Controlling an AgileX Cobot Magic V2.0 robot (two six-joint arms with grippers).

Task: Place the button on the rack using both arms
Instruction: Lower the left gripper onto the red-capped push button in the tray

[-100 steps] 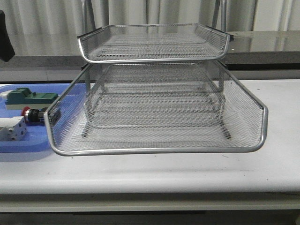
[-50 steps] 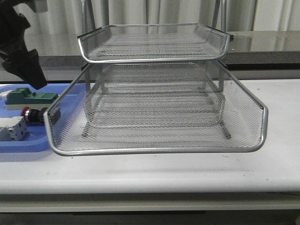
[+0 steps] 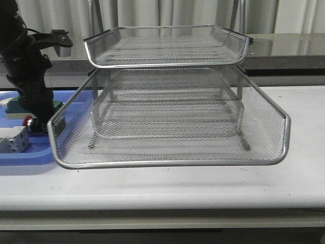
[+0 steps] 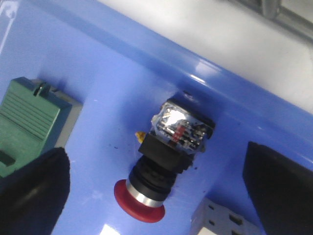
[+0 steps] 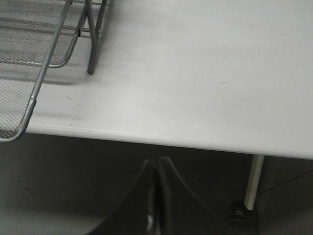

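The button (image 4: 166,156) lies on its side in the blue tray, red head (image 4: 139,200) toward my wrist; in the front view its red head (image 3: 27,121) peeks out beside the arm. My left gripper (image 4: 154,164) hangs open just above it, one black finger (image 4: 29,196) on each side, not touching. In the front view the left gripper (image 3: 38,113) is low over the tray, left of the silver wire rack (image 3: 167,127). My right gripper (image 5: 157,169) is shut and empty, well above the table's front edge near the rack's corner (image 5: 29,83); it is out of the front view.
The blue tray (image 3: 20,155) also holds a green block (image 4: 29,117) and a white-grey boxy part (image 4: 220,223), both close to the button. The rack's lowest tier rim (image 3: 53,137) reaches over the tray's right side. A table leg (image 5: 254,181) stands below the table top.
My left arm has come down from the upper left into the blue tray and now stands over the button. The button, the rack and the tray parts have not moved.
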